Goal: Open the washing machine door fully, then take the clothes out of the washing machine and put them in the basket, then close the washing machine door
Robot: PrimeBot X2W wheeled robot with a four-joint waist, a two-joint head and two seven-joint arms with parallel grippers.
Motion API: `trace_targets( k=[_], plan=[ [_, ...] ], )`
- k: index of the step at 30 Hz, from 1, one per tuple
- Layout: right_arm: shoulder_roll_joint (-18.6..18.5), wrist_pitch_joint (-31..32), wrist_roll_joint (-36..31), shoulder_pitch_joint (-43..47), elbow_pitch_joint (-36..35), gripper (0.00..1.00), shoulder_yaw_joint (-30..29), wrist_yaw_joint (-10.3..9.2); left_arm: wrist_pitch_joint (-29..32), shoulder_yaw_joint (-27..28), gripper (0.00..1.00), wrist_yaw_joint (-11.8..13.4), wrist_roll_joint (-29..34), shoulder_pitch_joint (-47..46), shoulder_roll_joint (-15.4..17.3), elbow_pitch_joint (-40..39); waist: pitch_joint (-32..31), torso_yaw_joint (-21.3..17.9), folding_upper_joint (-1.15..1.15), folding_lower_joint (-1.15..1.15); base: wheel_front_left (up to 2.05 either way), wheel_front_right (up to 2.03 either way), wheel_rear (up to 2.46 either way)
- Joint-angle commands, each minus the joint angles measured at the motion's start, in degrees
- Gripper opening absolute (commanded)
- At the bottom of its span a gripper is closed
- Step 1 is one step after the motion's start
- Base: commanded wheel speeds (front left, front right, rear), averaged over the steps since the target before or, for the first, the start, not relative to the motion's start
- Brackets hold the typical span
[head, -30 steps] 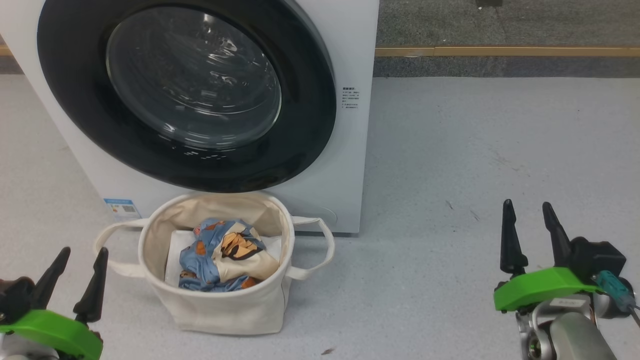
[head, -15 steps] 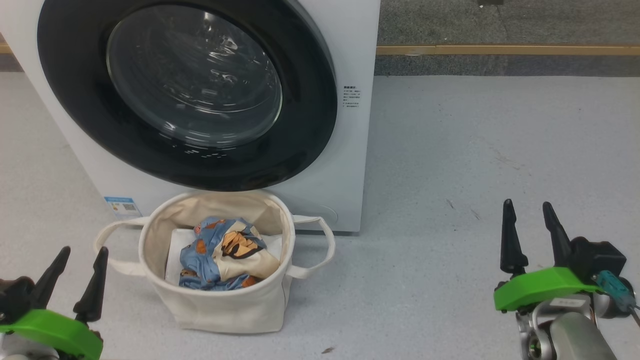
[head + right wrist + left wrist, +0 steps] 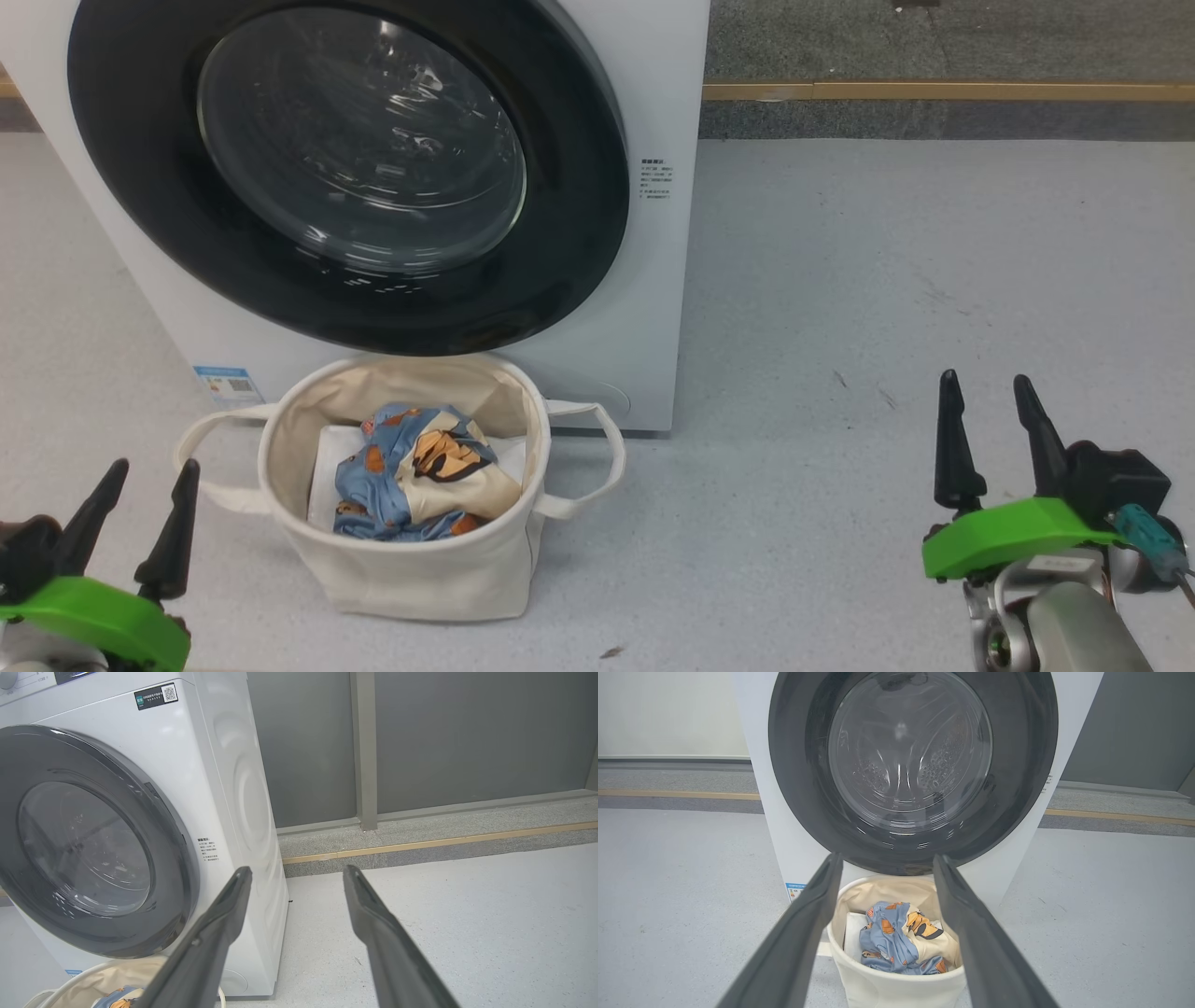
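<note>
The washing machine [image 3: 653, 280] fills the upper left of the head view, and its door [image 3: 345, 168] with the glossy black rim and clear glass bowl lies flush against the white front. Right below it on the floor stands the cream basket [image 3: 411, 569], holding the blue bear-print clothes [image 3: 411, 476] on a flat white sheet. My left gripper [image 3: 154, 467] is open at the lower left, beside the basket. My right gripper [image 3: 988, 381] is open at the lower right, well clear of the machine. The left wrist view looks at the door [image 3: 915, 765] and the clothes [image 3: 896, 942] between its fingers.
Grey speckled floor [image 3: 887, 280] stretches to the right of the machine. A raised grey kerb with a wooden strip [image 3: 934, 91] runs along the back. A grey wall [image 3: 467, 732] stands behind it. A blue sticker [image 3: 226, 383] sits low on the machine's front.
The head view has drifted very slightly. The left gripper has not moved. The door, basket and clothes have stayed as they were.
</note>
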Motion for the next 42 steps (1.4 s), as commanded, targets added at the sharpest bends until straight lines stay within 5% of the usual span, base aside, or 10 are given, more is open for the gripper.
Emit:
trace_targets(
  k=[1,15,16,21,29,42],
  plan=[
    [-0.26,-0.28,-0.55,-2.10,-2.10,1.00,1.11,-0.01,-0.69,2.97,1.00,-0.32,0.36,-3.33,3.07,-1.66,0.04,0.01,0.00,0.00,0.00,0.00,0.00],
    [-0.21,-0.28,-0.69,-1.96,-1.97,1.00,0.98,-0.01,-0.69,2.97,1.00,-0.32,-0.12,-3.32,3.15,-2.52,-0.07,0.21,0.00,0.00,0.00,0.00,0.00],
    [0.01,0.00,-0.32,0.00,0.01,0.00,-0.11,0.00,0.00,0.19,0.00,0.00,-0.08,0.00,0.01,-1.11,-0.07,0.21,0.00,0.00,0.00,0.00,0.00],
    [0.65,0.06,-0.23,2.84,4.31,0.00,0.05,0.00,0.14,-1.41,0.00,0.10,-0.13,3.36,-3.68,1.77,-0.07,0.24,0.00,0.00,0.00,0.00,0.00],
    [0.77,1.38,4.10,2.92,3.96,0.00,-0.55,0.00,1.36,-0.10,0.00,0.08,-3.22,3.65,-5.05,0.86,-0.04,0.47,0.00,0.13,0.00,0.00,0.00],
    [1.01,3.47,12.19,3.19,3.15,0.00,-1.31,0.00,3.47,2.16,0.00,0.03,-9.01,4.10,-7.57,-0.71,0.42,0.90,0.00,0.00,0.00,0.00,0.00]
  ],
)
